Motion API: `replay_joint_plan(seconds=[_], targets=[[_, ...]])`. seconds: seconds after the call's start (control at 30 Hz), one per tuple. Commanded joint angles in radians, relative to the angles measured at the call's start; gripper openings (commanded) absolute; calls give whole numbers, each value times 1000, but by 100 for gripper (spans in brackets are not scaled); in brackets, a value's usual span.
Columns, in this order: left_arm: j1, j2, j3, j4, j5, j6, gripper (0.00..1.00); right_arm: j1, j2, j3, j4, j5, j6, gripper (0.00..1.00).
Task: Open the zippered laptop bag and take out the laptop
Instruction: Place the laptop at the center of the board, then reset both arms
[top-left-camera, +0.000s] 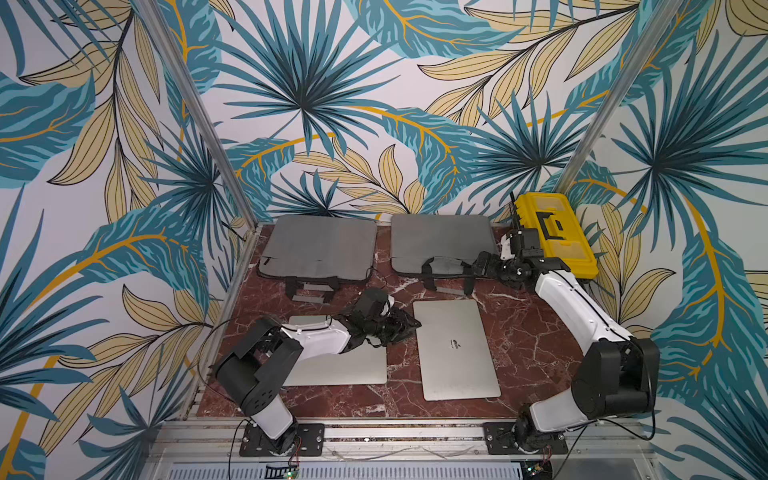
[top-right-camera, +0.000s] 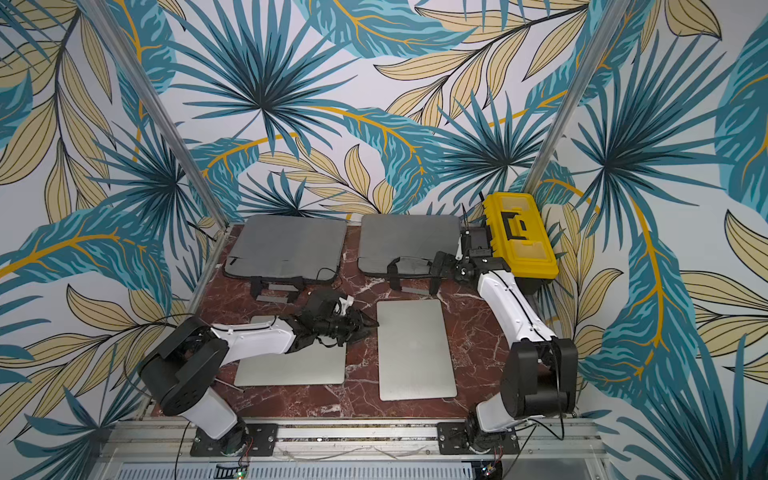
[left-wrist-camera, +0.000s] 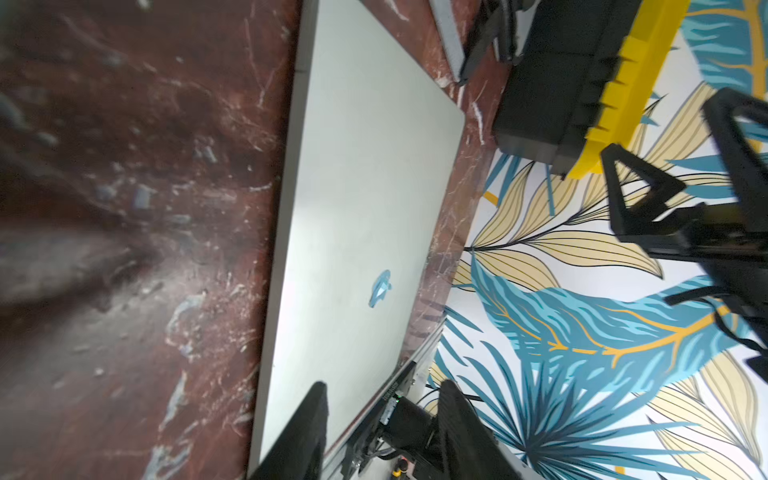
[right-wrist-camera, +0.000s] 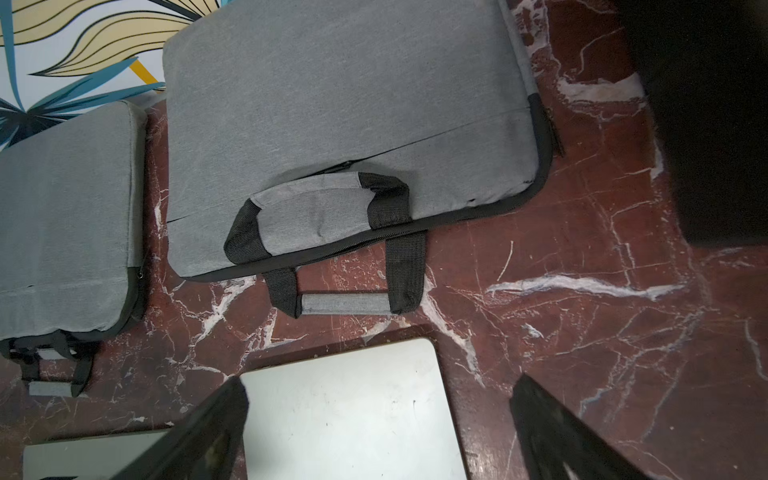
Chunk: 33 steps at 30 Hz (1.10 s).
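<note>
On the table (top-left-camera: 536, 332), laptop (top-left-camera: 455, 351) already clear of its bag (top-left-camera: 442, 241) — hence left gripper (top-left-camera: 409, 326) parted, empty beside it; right gripper (right-wrist-camera: 378, 384) spread wide, idle.

Left arm (top-left-camera: 316, 336) bent low, reaching sideways toward middle. Left gripper (left-wrist-camera: 382, 388) fingers apart. Right arm (top-left-camera: 582, 307) stretched far out, wrist turned inward. Right gripper (right-wrist-camera: 380, 386) fingers spread wide.

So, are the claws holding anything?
Nothing: left claw is open beside the silver logo-marked laptop; right claw is open by the grey fabric laptop bag.
</note>
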Motion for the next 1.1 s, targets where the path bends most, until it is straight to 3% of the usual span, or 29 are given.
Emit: replay_joint_plan(seconds=[0.0, 0.17, 0.3, 0.47, 0.77, 0.9, 1.07], targets=[[27, -105, -18, -43, -45, 47, 51, -2, -55, -34, -16, 49, 0, 100], [77, -294, 33, -271, -151, 197, 77, -2, -148, -111, 41, 121, -6, 99], [109, -426, 101, -507, -328, 356, 100, -2, -245, -198, 122, 189, -5, 100], [120, -585, 109, -628, -560, 512, 100, -2, -365, -318, 235, 231, -96, 100], [120, -812, 25, -660, -1055, 752, 100, -2, -658, -750, 731, 334, -176, 100], [120, -891, -69, -554, -1229, 870, 100, -2, -686, -829, 803, 356, -190, 100], [123, -945, -275, -190, -1308, 1179, 100, -2, -623, -842, 826, 359, -237, 100]])
